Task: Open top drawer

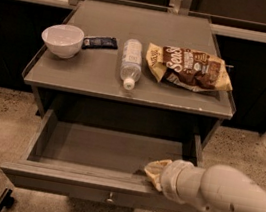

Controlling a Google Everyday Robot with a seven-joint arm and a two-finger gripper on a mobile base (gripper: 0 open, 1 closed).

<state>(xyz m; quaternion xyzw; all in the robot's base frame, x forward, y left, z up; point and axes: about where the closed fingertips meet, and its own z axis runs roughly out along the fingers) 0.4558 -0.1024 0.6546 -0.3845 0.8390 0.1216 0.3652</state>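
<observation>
We find the top drawer (105, 149) standing well out beneath the tabletop (93, 71), long axis left to right, its front wall just on our side of the 1 gripper (155, 171), whose jaws' state we cannot tell.

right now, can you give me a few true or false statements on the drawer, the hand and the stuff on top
1. The top drawer is pulled out. True.
2. The hand hovers over the tabletop beside the bowl. False: it is low down at the drawer's front edge, towards the right side.
3. The water bottle lies on its side between the bowl and the chip bag. True.
4. The bowl sits inside the drawer. False: it stands on the tabletop, at the left.
</observation>
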